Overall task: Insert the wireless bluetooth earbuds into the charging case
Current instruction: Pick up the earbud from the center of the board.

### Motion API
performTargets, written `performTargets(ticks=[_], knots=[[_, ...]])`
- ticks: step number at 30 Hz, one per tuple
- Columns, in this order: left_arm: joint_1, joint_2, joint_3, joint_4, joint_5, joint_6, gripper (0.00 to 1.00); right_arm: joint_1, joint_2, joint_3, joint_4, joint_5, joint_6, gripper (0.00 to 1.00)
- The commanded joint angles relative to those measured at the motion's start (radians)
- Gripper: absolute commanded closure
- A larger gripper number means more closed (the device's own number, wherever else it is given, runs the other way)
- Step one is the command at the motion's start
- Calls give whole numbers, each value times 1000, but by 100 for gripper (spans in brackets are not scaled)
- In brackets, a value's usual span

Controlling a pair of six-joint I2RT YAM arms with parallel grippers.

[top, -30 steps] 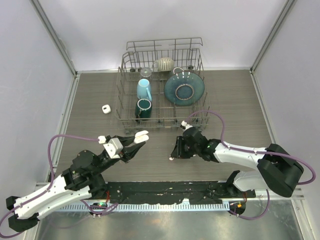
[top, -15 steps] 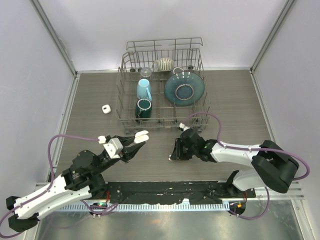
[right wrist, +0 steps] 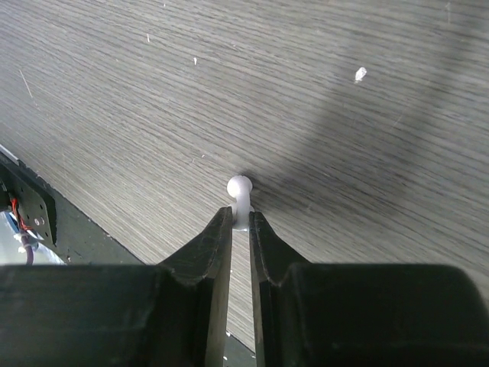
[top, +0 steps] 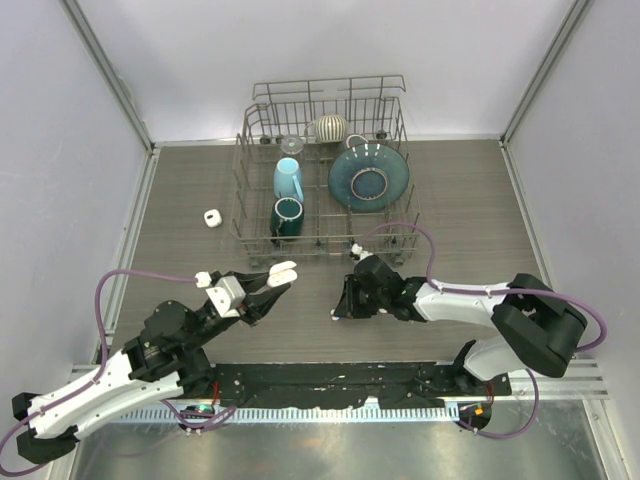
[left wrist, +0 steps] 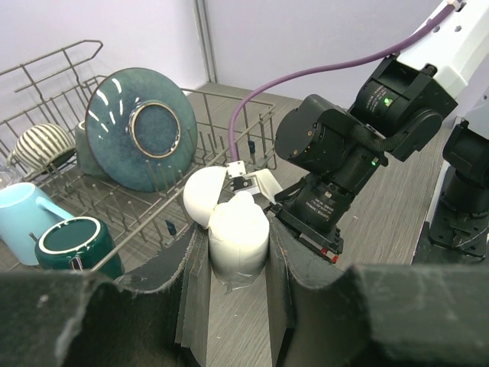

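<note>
Just in front of the dish rack point(top: 325, 243), the left gripper point(left wrist: 237, 248) clamps a case point(left wrist: 238, 225) (lid seemingly open) and the right gripper point(right wrist: 239, 220) pinches an earbud point(right wrist: 240, 186).

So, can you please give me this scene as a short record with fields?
Left claw: shut on charging case, lid looks open
Right claw: shut on one earbud by its stem, low near the table
Dish rack: behind both arms, holds plate and mugs
Small white item: on table, left of rack; unclear what
</note>
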Motion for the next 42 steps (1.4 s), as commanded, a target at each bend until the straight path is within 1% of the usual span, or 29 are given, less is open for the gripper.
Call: performTargets(ticks=[1,5,7,9,10,12,13,14,19,22,24,26,30,33,38,42], knots=[[3,-9,39,21,-13,13,100,14,41,26,8,1,-15,81],[3,-6,39,22,-13,13,100,13,54,37,6,-3,-24,80],[3,-7,39,22,-13,15,100,16,58,40,5,1,-27,82],[3,-4,41,22,-14,16,100,16,60,41,5,3,-32,86],[3,-4,41,22,-14,16,100,16,60,43,8,0,-35,91],[5,-2,41,24,-14,18,100,16,52,45,14,-2,-38,95],[3,-1,38,24,-14,18,100,16,51,51,11,0,-38,98],[5,-1,30,28,-16,18,100,16,48,55,7,1,-39,99],[3,11,19,56,-37,76,100,16,-1,60,6,3,-19,99],[3,-2,-2,103,-45,120,100,16,-76,92,-21,12,-13,99],[3,-13,-30,175,-62,139,100,16,-132,120,-107,29,-21,99],[3,-19,-47,218,-69,157,100,16,-172,163,-147,40,-22,99],[5,-18,-54,254,-71,223,100,18,-273,236,-245,46,7,99],[3,-4,-54,275,-65,266,100,16,-336,301,-283,31,39,99],[5,13,-42,307,-42,309,100,18,-405,408,-283,8,105,99],[3,36,-36,314,-29,337,100,24,-410,471,-242,-23,142,99]])
